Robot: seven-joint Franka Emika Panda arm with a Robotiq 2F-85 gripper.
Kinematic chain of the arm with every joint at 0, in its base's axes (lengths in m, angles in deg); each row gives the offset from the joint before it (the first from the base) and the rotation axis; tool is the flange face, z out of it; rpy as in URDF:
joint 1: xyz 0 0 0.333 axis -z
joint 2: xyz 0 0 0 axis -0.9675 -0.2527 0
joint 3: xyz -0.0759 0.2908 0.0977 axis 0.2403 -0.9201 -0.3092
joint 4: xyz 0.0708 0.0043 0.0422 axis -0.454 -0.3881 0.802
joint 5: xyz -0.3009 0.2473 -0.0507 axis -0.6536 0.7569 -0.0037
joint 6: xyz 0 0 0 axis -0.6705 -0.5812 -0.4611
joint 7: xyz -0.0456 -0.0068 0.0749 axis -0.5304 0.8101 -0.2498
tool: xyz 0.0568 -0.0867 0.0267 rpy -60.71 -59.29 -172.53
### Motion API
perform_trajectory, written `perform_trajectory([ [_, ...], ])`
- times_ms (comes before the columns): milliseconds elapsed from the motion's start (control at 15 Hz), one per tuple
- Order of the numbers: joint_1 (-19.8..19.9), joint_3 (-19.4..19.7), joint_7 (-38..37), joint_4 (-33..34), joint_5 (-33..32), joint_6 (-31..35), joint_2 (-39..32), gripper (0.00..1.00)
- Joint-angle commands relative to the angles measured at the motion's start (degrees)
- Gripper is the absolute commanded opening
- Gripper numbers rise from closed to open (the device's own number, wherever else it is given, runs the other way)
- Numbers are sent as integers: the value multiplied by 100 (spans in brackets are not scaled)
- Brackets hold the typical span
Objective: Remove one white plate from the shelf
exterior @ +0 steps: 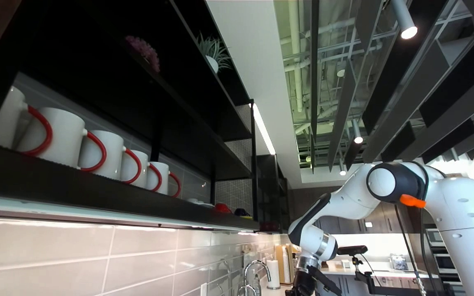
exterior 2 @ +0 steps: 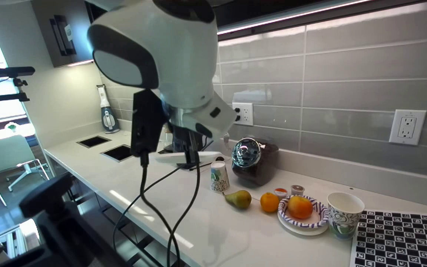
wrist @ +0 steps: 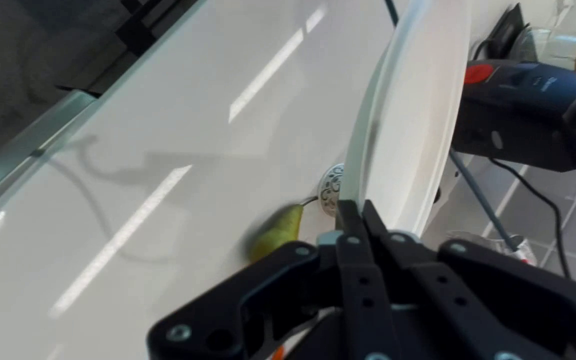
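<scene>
Lowering looks next: end effector (wrist: 361,206) pinches white plate (wrist: 413,125) by rim; descend level, inside front edge of table (wrist: 218,210).

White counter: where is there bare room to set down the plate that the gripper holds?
The counter is bare between the pear and its front edge, and from there toward the checkered board. It is crowded nearer the tiled wall, where the orange, patterned bowl and open cup stand close together.

The wrist view's top edge cuts off the white plate (wrist: 415,120).
</scene>
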Motion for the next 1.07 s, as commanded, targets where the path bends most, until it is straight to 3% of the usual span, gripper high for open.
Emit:
perform_trajectory([
  [0,154,-91,28,-59,-4,171,-108,3],
  [467,255,-106,85,-104,0,358,-323,1],
  [667,358,-143,32,224,104,107,-998,1],
  [1000,551,-448,622,152,235,476,-1630,1],
])
